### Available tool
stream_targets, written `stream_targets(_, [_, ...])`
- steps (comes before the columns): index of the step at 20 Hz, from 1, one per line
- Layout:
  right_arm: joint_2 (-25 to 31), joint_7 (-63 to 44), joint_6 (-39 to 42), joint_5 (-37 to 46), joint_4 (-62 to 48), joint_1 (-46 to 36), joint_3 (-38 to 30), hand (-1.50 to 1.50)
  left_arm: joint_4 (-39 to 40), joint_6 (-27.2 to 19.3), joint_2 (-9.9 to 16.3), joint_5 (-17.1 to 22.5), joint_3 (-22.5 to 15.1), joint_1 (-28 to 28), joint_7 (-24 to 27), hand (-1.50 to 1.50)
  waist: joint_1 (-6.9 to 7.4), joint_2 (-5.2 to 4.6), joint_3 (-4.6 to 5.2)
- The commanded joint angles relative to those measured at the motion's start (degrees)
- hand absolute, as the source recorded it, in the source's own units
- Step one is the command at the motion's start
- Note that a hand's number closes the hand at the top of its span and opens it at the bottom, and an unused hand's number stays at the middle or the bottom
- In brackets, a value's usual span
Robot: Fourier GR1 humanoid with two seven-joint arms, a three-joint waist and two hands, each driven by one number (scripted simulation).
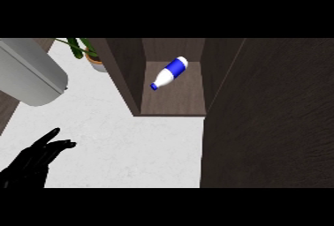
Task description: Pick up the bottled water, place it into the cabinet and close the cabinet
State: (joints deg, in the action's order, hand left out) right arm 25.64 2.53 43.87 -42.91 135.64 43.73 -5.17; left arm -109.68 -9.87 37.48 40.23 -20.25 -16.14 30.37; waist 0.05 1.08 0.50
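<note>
The water bottle (169,72), white with a blue label and blue cap, lies on its side on the floor of the open cabinet (173,103), cap toward the front left. The cabinet's dark wooden door (267,119) stands open and fills the right side of the head view. My left hand (34,160) rests at the lower left over the white counter, fingers straight and spread, holding nothing. It is far from the bottle. My right hand does not show.
A large grey rounded object (29,75) fills the upper left. A potted green plant (88,53) stands behind it, next to the cabinet's left wall. The white counter (130,141) stretches between my left hand and the cabinet.
</note>
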Motion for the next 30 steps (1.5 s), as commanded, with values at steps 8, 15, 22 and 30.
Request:
stream_targets(8, [2.62,-7.75,-3.65,9.44,16.81,-5.89,7.88,1.50,-3.14,6.40,5.89,5.97,7.64,-7.71,0.98,-1.50,1.57,0.54,0.40])
stream_targets(15, [4.81,-11.64,-4.51,11.15,14.88,-15.09,14.27,1.50,-2.86,8.86,7.78,8.48,11.10,-10.44,1.21,-1.50,2.20,1.10,0.77])
stream_targets(22, [3.06,-16.69,-11.33,11.66,11.64,-23.48,22.02,1.50,-1.76,12.10,10.34,10.70,15.23,-13.49,1.60,-1.50,2.74,1.14,0.82])
stream_targets(30, [-1.42,-23.57,-22.03,12.80,7.51,-35.23,30.69,1.50,-1.76,16.25,12.16,12.28,18.02,-16.26,2.35,-1.50,3.66,0.94,0.85])
